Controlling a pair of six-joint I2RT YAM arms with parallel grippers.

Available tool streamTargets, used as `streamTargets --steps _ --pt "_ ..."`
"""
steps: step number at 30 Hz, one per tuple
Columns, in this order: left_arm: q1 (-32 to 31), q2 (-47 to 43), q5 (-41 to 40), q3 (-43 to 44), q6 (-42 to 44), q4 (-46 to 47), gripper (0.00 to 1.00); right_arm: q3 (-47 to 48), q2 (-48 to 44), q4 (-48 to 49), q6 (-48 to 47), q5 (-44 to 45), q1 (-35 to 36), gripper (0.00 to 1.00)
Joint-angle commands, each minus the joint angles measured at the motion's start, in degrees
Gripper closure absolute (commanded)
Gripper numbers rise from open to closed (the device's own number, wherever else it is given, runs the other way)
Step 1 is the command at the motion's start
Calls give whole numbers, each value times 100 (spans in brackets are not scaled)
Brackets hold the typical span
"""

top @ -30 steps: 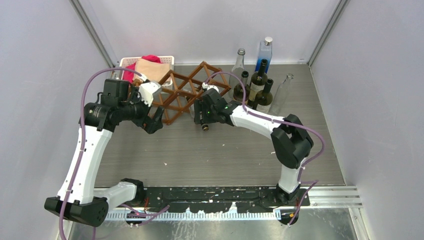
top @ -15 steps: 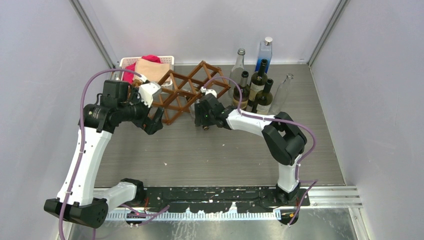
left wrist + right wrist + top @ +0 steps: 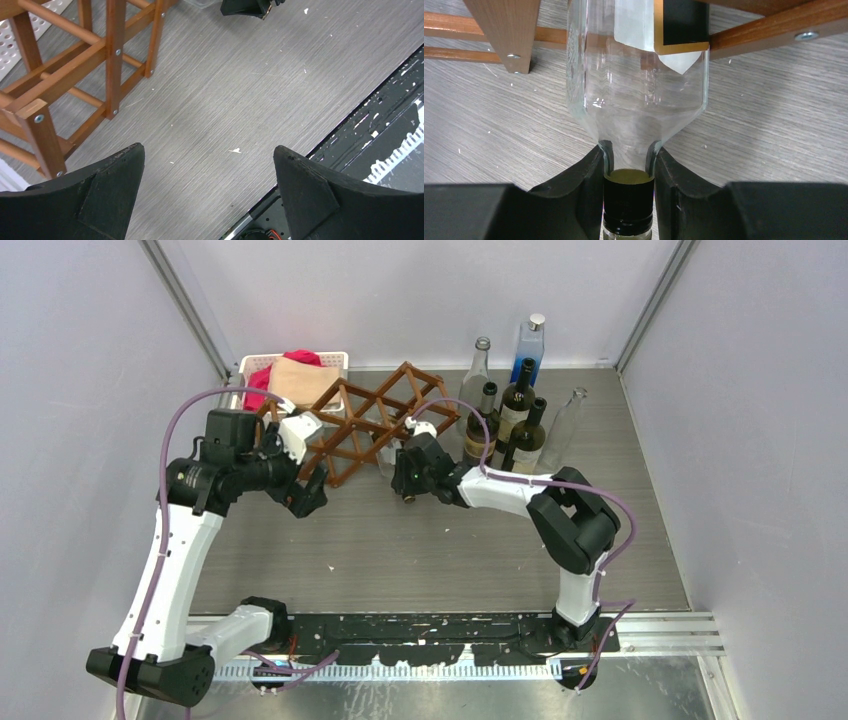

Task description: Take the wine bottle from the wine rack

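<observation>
Right end effector (image 3: 628, 172) around wine bottle (image 3: 636, 95) neck

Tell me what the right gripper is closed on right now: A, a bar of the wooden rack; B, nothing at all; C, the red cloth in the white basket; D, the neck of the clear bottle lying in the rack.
D: the right wrist view shows the right gripper clamped on either side of the neck of the clear bottle, whose body lies between the bars of the wine rack.
</observation>
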Motion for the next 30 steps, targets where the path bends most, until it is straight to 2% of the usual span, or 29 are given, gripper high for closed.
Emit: streamTargets --steps 1,12,20,30 --pt "19 -300 460 -280 150 431 0 -427 -745 538 188 -241 101 99" --pt "19 -438 653 -531 459 516 0 -1550 -2071 860 464 -428 399 99" --pt "19 -467 645 -653 580 708 0 -2598 -3238 1237 1020 -433 533 99" --pt "11 -452 881 -922 931 801 0 -2781 -4002 912 988 -759 693 99"
